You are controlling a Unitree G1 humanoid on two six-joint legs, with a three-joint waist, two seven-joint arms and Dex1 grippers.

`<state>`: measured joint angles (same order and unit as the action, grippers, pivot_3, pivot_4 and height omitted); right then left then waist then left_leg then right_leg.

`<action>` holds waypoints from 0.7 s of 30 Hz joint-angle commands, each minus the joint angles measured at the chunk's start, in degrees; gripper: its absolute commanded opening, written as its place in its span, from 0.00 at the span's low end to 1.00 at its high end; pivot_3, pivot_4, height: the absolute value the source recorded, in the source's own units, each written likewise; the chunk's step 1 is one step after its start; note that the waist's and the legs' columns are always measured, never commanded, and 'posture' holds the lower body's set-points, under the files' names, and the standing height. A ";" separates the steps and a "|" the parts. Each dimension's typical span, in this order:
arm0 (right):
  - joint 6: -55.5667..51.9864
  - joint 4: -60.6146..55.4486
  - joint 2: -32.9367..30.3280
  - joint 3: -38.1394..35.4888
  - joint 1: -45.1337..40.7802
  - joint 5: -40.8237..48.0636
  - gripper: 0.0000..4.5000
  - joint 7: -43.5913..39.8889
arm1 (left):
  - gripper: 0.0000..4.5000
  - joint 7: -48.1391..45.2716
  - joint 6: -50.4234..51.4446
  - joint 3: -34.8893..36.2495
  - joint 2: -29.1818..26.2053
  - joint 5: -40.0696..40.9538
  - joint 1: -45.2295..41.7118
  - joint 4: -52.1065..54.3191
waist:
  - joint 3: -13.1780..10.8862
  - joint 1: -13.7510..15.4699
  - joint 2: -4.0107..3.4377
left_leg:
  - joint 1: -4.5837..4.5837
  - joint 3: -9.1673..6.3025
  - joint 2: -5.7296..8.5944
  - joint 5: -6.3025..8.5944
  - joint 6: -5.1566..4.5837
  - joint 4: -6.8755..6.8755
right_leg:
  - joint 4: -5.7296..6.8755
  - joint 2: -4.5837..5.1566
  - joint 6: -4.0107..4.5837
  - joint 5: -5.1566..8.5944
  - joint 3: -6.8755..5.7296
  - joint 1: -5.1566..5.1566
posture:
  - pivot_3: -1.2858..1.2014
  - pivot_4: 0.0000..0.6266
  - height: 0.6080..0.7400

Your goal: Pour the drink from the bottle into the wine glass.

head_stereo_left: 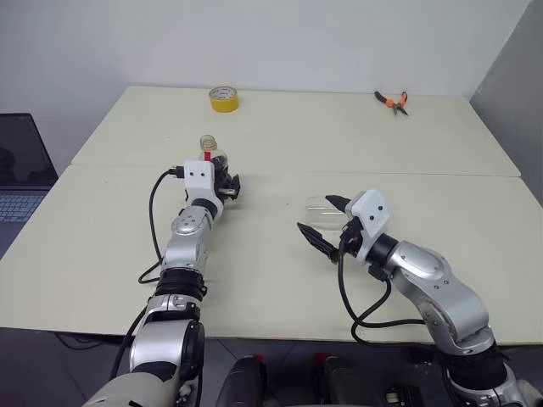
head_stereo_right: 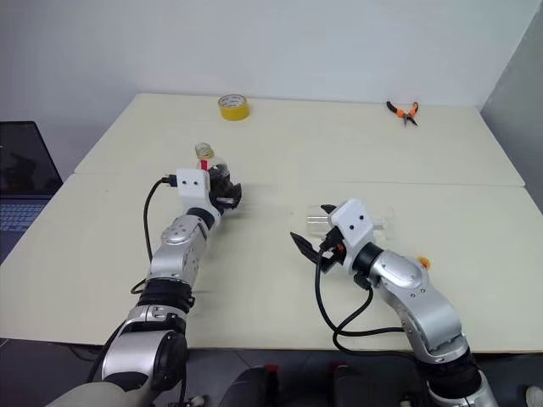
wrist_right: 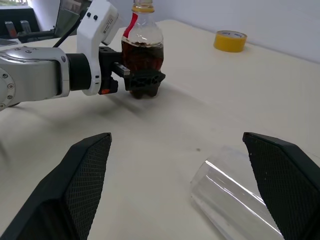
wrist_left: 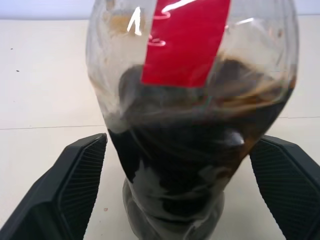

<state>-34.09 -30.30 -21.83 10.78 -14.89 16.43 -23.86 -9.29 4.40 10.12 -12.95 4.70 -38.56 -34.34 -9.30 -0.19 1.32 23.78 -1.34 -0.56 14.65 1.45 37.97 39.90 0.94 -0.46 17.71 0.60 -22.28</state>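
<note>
The bottle (wrist_right: 142,45) stands upright on the table, clear with a red label strip and a yellowish top, and dark drink (wrist_left: 190,150) fills its lower half. My left gripper (head_stereo_left: 227,183) points level at it. Its black fingers (wrist_left: 75,175) stand open on either side of the bottle's lower body. A clear wine glass (wrist_right: 235,200) lies on its side on the table near my right gripper (head_stereo_left: 314,212), partly hidden behind that hand. The right gripper hovers open with nothing between its fingers.
A yellow tape roll (head_stereo_left: 223,99) sits at the table's far edge and orange-handled pliers (head_stereo_left: 393,102) at the far right. A laptop (head_stereo_left: 21,182) stands off the table's left side. A seam (head_stereo_left: 382,174) crosses the tabletop.
</note>
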 commanded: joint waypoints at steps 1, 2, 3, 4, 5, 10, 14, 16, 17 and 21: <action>2.77 -2.94 -2.15 -0.90 1.33 -2.45 1.00 -0.43 | 0.99 -0.57 -1.20 -2.22 -1.36 -1.83 2.80 7.54 | 0.00 0.02 0.00 | 0.00 0.00 0.00 0.00 0.00 0.00 | 0.00 0.00 0.00 0.00 0.00 0.00 | 0.52 0.24 1.00; 3.35 -3.22 -2.80 -1.03 2.20 -3.04 1.00 -0.44 | 0.99 -0.61 -0.78 -2.43 -1.47 -1.91 4.12 9.49 | 0.00 0.02 0.00 | 0.00 0.00 0.00 0.00 0.00 0.00 | -0.01 0.00 0.00 0.00 -0.01 0.00 | 0.52 0.24 1.00; 4.06 -3.44 -3.46 -1.22 3.17 -3.70 1.00 -0.46 | 0.99 -1.20 -0.21 -2.83 -1.61 -1.79 5.54 11.54 | 0.00 0.03 0.00 | 0.00 0.00 0.00 0.00 0.01 0.00 | -0.01 0.01 0.00 0.00 0.00 0.00 | 0.52 0.24 1.00; 4.96 -3.55 -4.11 -1.44 4.12 -4.59 1.00 -0.27 | 0.99 -1.67 0.47 -3.33 -1.76 -1.81 6.92 13.48 | 0.00 0.03 0.00 | 0.00 0.00 0.00 0.00 0.01 0.00 | -0.01 0.01 0.00 0.00 0.00 0.01 | 0.52 0.24 1.00; 5.75 -3.64 -4.66 -1.71 5.15 -5.31 1.00 -0.10 | 0.99 -2.10 1.24 -3.77 -1.84 -1.77 8.31 15.43 | 0.00 0.03 0.00 | 0.00 0.00 -0.01 0.00 0.01 0.00 | -0.01 0.01 0.00 0.00 0.01 0.01 | 0.52 0.24 1.00; 7.96 -5.19 -5.90 -3.81 10.38 -6.88 1.00 0.45 | 0.99 -3.43 4.36 -4.88 -3.11 -1.90 15.67 25.18 | 0.01 0.04 0.00 | -0.03 0.00 -0.02 0.00 0.01 0.00 | 0.03 0.01 0.00 0.00 0.01 0.02 | 0.52 0.24 1.00; 13.68 -5.41 -8.60 -4.26 15.99 -15.27 1.00 3.42 | 0.99 -2.99 9.13 -3.55 -4.10 -1.17 26.37 35.41 | 0.03 -0.16 -0.04 | -0.03 0.04 -0.03 0.00 0.00 -0.03 | -0.02 0.01 0.00 0.00 0.09 0.02 | 0.52 0.24 1.00; 15.77 -4.02 -9.93 -3.72 16.75 -20.22 1.00 5.32 | 0.99 -3.58 12.02 -3.61 -4.47 -0.48 30.38 39.71 | 0.03 -0.20 -0.04 | -0.08 0.10 -0.03 0.01 0.01 -0.04 | -0.01 0.02 -0.01 0.01 0.18 0.03 | 0.52 0.24 1.00; 16.24 -3.13 -10.39 -3.31 16.68 -22.48 1.00 6.17 | 0.99 -4.40 13.16 -3.93 -4.70 -0.02 31.74 41.32 | 0.04 -0.09 -0.01 | -0.09 0.09 -0.03 0.01 0.01 -0.03 | 0.01 0.02 -0.01 0.01 0.15 0.02 | 0.52 0.24 1.00; 18.32 0.72 -11.26 -0.50 13.73 -32.94 1.00 9.59 | 0.99 -13.23 16.39 -6.63 -6.89 5.31 34.20 47.29 | 0.04 0.06 -0.02 | -0.48 0.05 -0.02 0.01 0.00 -0.09 | 0.04 0.00 0.00 0.02 0.07 0.39 | 0.52 0.24 1.00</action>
<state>-17.68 -29.63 -32.63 9.28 0.30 -12.45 -15.66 -19.10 20.00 4.44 -19.04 7.34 -3.69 8.66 -9.25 -0.12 1.31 23.21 -1.30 -0.57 14.66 1.46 37.87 39.88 0.94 -0.47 17.74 0.66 -21.77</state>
